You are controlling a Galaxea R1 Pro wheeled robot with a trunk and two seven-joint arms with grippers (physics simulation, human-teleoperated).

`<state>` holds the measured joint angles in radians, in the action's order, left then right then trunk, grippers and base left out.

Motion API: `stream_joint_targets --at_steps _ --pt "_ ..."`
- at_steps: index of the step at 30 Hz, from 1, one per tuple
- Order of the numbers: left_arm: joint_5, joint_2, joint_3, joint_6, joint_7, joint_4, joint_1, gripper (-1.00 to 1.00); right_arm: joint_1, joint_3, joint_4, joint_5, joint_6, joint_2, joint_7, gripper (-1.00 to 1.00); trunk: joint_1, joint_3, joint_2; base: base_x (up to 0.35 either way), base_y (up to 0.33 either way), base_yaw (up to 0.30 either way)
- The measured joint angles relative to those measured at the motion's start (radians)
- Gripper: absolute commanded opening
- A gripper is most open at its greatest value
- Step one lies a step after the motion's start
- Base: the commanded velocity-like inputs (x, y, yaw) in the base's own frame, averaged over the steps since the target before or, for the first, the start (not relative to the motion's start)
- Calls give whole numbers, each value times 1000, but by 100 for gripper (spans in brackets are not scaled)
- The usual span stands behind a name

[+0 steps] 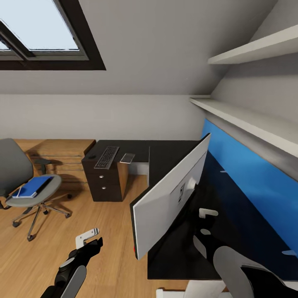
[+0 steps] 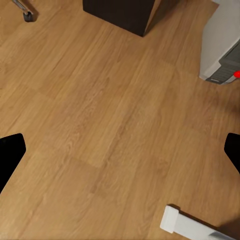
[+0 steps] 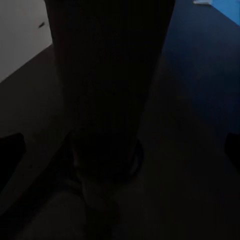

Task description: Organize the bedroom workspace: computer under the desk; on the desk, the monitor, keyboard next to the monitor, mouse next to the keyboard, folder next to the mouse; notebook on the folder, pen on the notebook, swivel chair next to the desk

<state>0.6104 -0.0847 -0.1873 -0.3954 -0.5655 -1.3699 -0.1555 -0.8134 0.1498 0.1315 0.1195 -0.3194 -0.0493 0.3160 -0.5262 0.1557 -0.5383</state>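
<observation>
Your right gripper (image 1: 205, 223) spread behind monitor (image 1: 174, 194), apparently to steady it | left gripper (image 1: 89, 239) empty, parted, over floor | folder (image 1: 35, 186) awaits at 9 o'clock on swivel chair (image 1: 16, 174)

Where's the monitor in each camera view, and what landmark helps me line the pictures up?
Head view: the monitor stands mid-frame on the desk, white back showing.
Left wrist view: wood floor, with the drawer unit at one edge.
Right wrist view: what looks like its dark stand, close up, mid-frame.
Shared landmark: the blue back panel links head and right wrist views; the drawer unit links head and left wrist.
</observation>
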Motion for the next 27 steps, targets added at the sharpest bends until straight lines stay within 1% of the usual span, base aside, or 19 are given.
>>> stream_joint_targets --at_steps 10,18,27 --pt "0 0 0 -2 0 0 0 100 0 0 0 0 0 1 0 100 0 0 0 9 7 0" --pt "0 1 0 -3 1 1 0 100 0 0 1 0 0 3 0 100 0 0 0 118 1 0" --pt "0 1 0 -3 1 2 0 100 0 0 1 0 0 4 0 100 0 0 0 11 0 0"
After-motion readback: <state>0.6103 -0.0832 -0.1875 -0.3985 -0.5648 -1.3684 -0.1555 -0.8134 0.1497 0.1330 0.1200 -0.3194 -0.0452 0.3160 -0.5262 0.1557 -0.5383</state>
